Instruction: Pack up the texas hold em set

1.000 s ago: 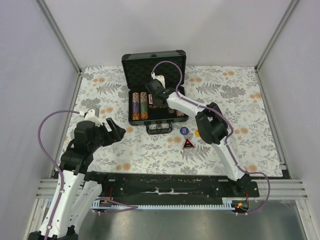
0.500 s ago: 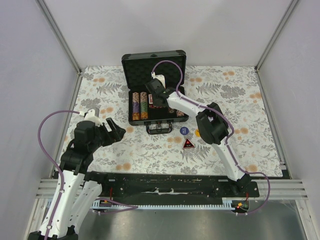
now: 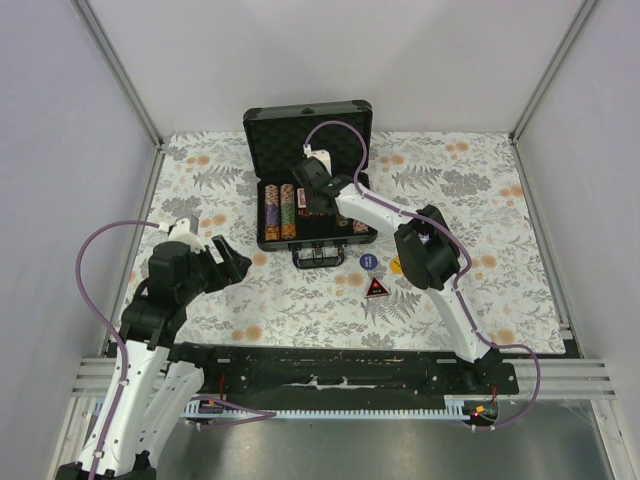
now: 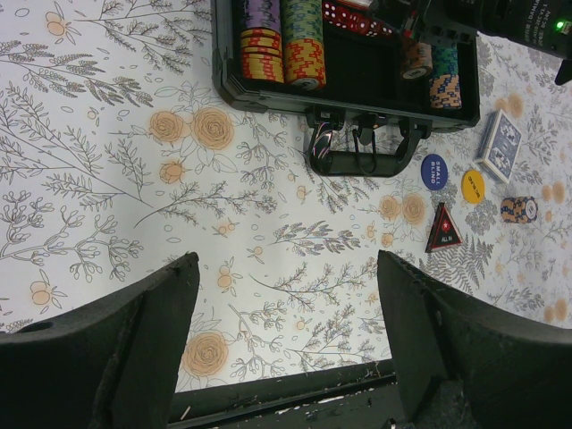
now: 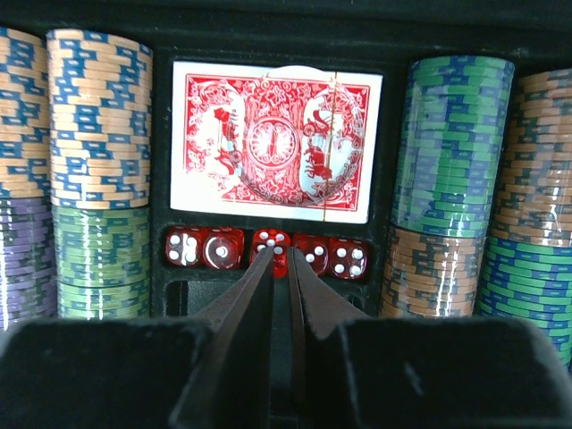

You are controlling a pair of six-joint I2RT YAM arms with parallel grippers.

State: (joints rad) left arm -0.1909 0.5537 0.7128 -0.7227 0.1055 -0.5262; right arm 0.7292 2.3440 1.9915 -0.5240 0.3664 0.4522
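— Counter (image 3: 520, 220), surface entry: floral print, pale walls (image 3: 300, 60) on three sides. What stands on it?
— Item one: briefcase (image 3: 262, 222), dark, at the middle of the counter's far edge. It is open, with the lid (image 3: 308, 130) upright toward the back wall and the handle (image 4: 362, 154) facing the near edge.
— Contents?
— Columns of poker chips (image 5: 98, 134) on either side, in blue-and-tan, green and purple. One red deck (image 5: 275, 138) sits in the centre slot. Five red dice (image 5: 222, 248) lie in a row in the slot just below it.
— Loose items?
— All on the counter, just off the briefcase's near right corner: blue deck (image 4: 501, 146), blue round button (image 4: 433, 172), yellow round button (image 4: 473, 186), red triangular marker (image 4: 443, 228) and one short chip stack (image 4: 518, 209). Each lies singly.
— And the right arm (image 3: 400, 215)?
— It extends over the open briefcase. The right jaws point at the dice row and are nearly together, with only a thin slit between them and the tips at the middle die. Contact with that die: cannot tell.
— And the left arm (image 3: 170, 280)?
— It is over the counter's near left part, well apart from the briefcase. The left jaws are wide apart and hold nothing, with floral counter beneath them.
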